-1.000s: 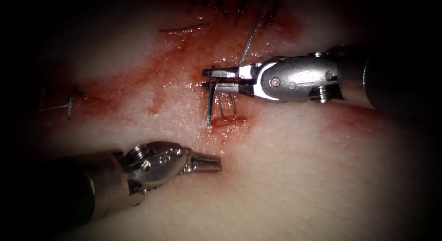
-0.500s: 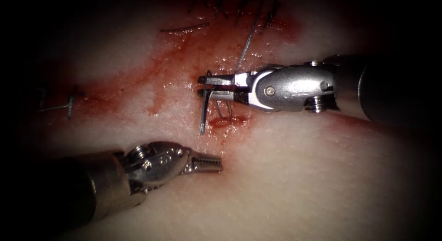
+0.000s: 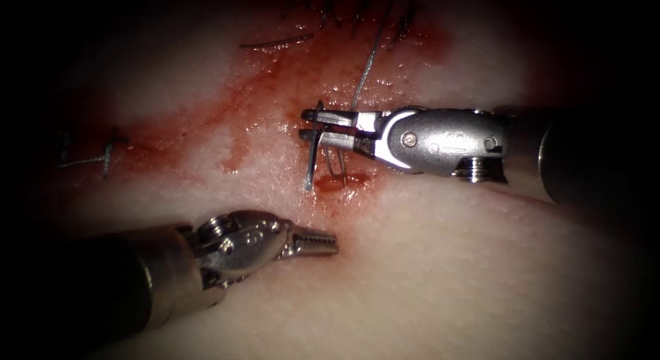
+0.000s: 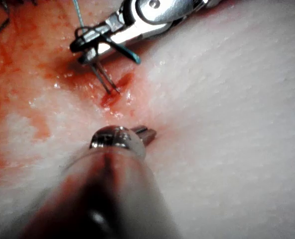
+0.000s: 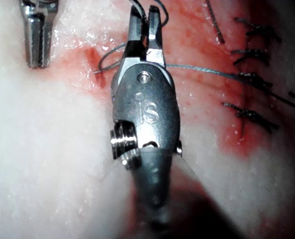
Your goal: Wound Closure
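Pale, wet tissue (image 3: pixel 440 264) takes up the whole scene, stained with red fluid (image 3: pixel 240 113) in a broad band to the left of and behind the tools. A short red cut (image 3: pixel 342 182) lies near the middle, with 2 strands of thread (image 3: pixel 335 164) rising out of it. The thread's loose end is a thin dark curve that stands nearly upright just left of the cut. It crosses the jaw tips of the right tool (image 3: pixel 317 124), which are parted, near its upper end. Its tip hangs down toward the tissue surface at the cut's left end; whether the tip touches or enters the tissue cannot be told. In the left wrist view the loose end runs across the right tool (image 4: pixel 85 44), ending in a tip above the cut (image 4: pixel 115 92).

A longer strand of thread runs from behind the right tool's jaws up and away toward a row of dark finished stitches (image 3: pixel 357 13). Another stitch (image 3: pixel 106 154) sits far to the left. In the right wrist view those stitches (image 5: pixel 249 74) line up to one side of the right tool (image 5: pixel 145 22).

The left tool (image 3: pixel 330 244) lies low over bare tissue in front of the cut, well apart from the thread's loose end, its jaws pressed together and holding nothing. The right wrist view shows the left tool (image 5: pixel 37 30) with its jaws together.
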You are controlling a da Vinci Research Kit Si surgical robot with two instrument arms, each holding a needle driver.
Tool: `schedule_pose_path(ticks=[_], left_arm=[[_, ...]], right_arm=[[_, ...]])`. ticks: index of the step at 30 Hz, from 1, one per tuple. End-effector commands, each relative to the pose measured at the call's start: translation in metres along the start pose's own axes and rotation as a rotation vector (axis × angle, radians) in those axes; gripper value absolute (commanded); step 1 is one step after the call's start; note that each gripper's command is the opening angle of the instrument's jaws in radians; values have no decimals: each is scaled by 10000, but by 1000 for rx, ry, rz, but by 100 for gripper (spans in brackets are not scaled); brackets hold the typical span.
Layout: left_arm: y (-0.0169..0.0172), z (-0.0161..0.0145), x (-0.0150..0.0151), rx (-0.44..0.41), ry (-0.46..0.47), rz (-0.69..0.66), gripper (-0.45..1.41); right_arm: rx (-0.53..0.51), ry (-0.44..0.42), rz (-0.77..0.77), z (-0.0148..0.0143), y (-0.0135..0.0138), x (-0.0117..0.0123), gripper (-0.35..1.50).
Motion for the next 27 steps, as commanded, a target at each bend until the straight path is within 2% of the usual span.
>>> schedule_pose_path(ticks=[1, 10, 20, 22, 27], left_arm=[[1, 9, 0, -4, 2, 0, 16], [8, 12, 6, -5, 12, -4, 16], [8, 19, 4, -4, 16, -2, 16], [7, 21, 3, -6, 17, 0, 16], [5, 22, 1, -7, 17, 2, 16]], right_arm=[[-20, -5, 2, 5, 0, -5, -35], [-52, -45, 44, 6, -7, -14, -35], [-73, -60, 246, 6, -2, -12, -35], [-75, -60, 337, 6, 0, -12, -35], [-65, -78, 410, 6, 0, -15, -35]])
